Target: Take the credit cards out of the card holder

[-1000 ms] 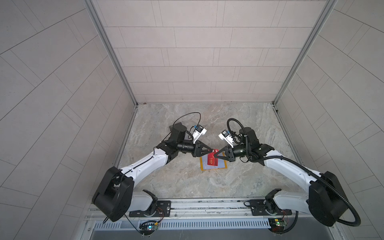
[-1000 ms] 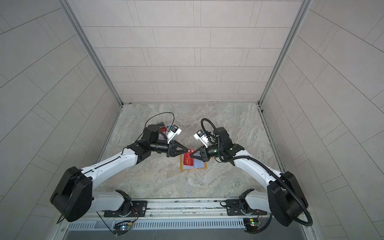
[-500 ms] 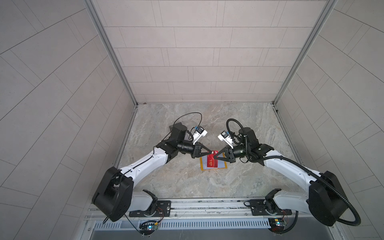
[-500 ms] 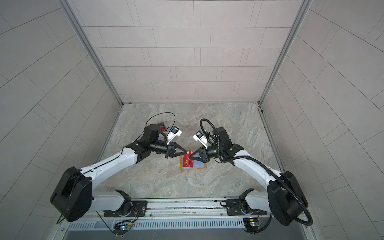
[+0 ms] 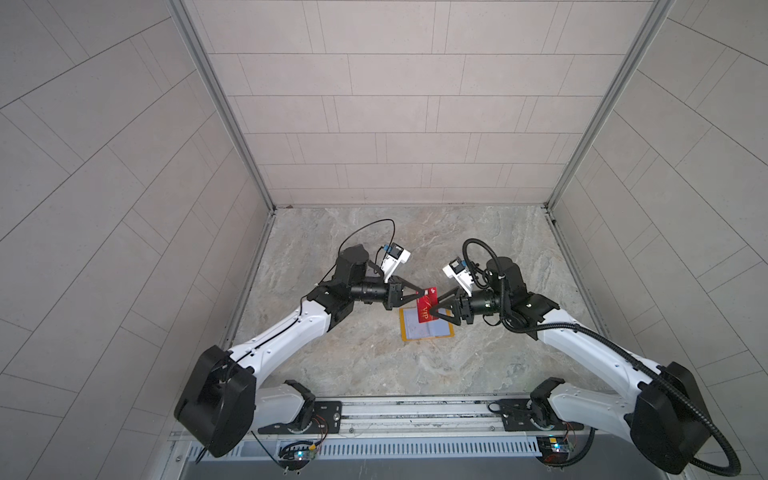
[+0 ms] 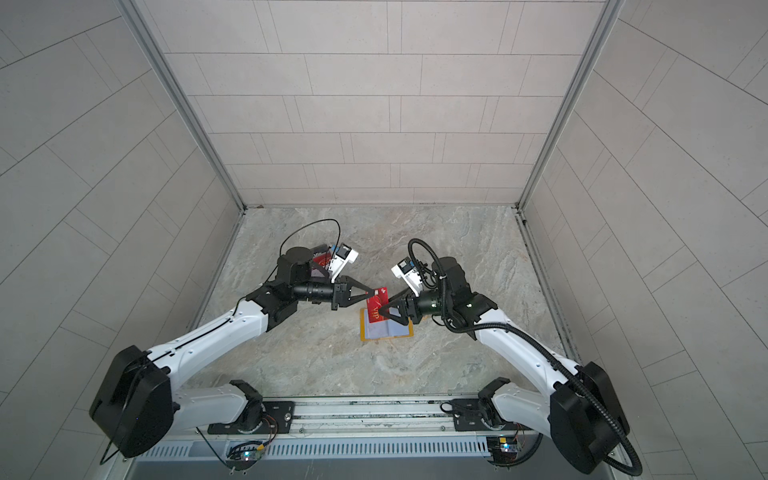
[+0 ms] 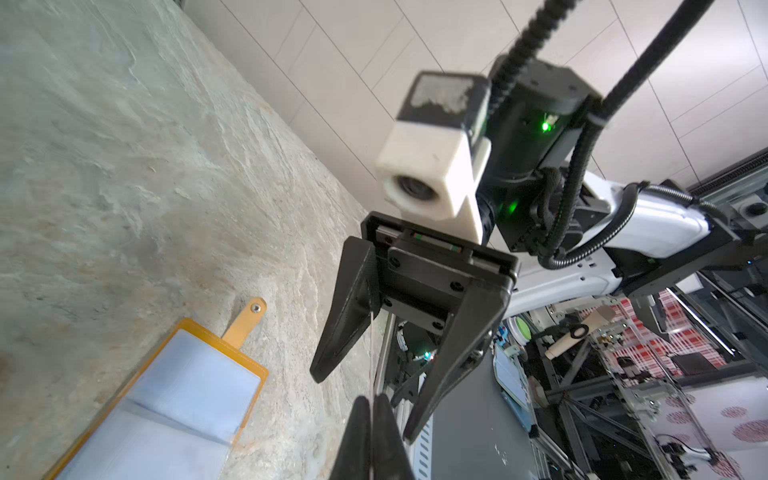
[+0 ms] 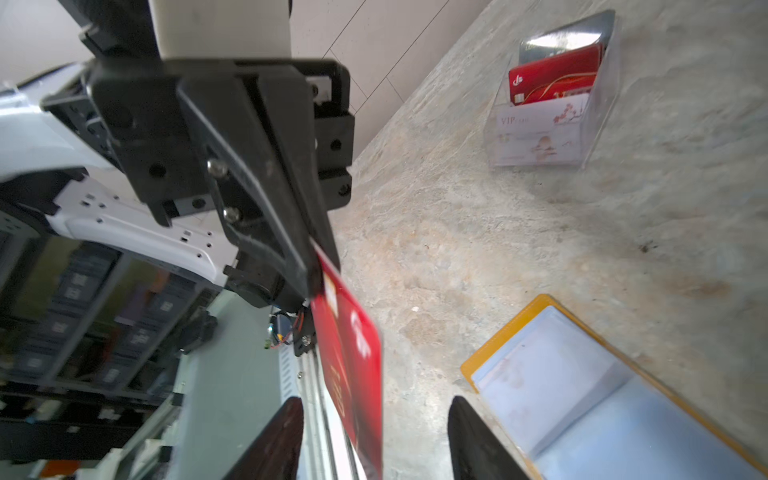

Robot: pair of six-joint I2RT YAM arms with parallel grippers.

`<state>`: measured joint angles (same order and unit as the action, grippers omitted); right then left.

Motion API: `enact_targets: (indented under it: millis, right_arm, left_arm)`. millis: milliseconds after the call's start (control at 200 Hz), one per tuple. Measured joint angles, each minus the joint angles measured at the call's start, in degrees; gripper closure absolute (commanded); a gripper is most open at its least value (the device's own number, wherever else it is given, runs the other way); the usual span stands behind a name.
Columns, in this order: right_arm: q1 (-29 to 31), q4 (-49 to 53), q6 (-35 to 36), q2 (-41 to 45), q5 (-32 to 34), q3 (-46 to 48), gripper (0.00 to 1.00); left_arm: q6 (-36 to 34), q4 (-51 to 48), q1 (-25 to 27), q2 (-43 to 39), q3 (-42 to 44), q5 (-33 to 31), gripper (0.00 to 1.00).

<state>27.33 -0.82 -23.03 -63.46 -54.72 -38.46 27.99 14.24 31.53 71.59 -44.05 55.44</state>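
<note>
**Top views.** In both, the left gripper (image 5: pixel 417 294) is clamped on one end of a red credit card (image 5: pixel 427 305), held in the air above the card holder (image 5: pixel 430 331). The holder lies open and flat on the table (image 5: pixel 374 365).

**Left wrist view.** The left fingers (image 7: pixel 360 436) are pressed together. Opposite them, the right gripper (image 7: pixel 365 403) is spread.

**Right wrist view.** The right fingers (image 8: pixel 469 440) stand well apart, with the card between them.

A robotics lab test cell, it seems: pale tiled panels (image 5: pixel 395 104) enclose a stone-look tabletop (image 5: pixel 374 361), arm bases (image 5: pixel 291 405) bolt to a metal rail (image 5: pixel 415 415), and blurred equipment shelving (image 8: pixel 70 299) stands beyond.
</note>
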Motion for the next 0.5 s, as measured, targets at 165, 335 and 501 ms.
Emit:
enact_targets:
  millis: [165, 335, 501]
  right_arm:
    - [0.0, -10.9, -7.5, 2.1, 5.7, 7.0, 0.33]
    - [0.0, -18.9, -14.6, 2.1, 8.8, 8.9, 0.32]
    - [0.4, -26.0, -19.3, 1.9, 11.0, 8.9, 0.37]
  left_arm:
    - [5.8, 8.1, 0.0, -2.2, 3.1, -7.3, 1.0]
    - [10.3, 15.8, 0.0, -4.3, 6.2, -15.5, 1.0]
    - [14.5, 25.2, 0.0, -5.0, 10.4, -21.6, 1.0]
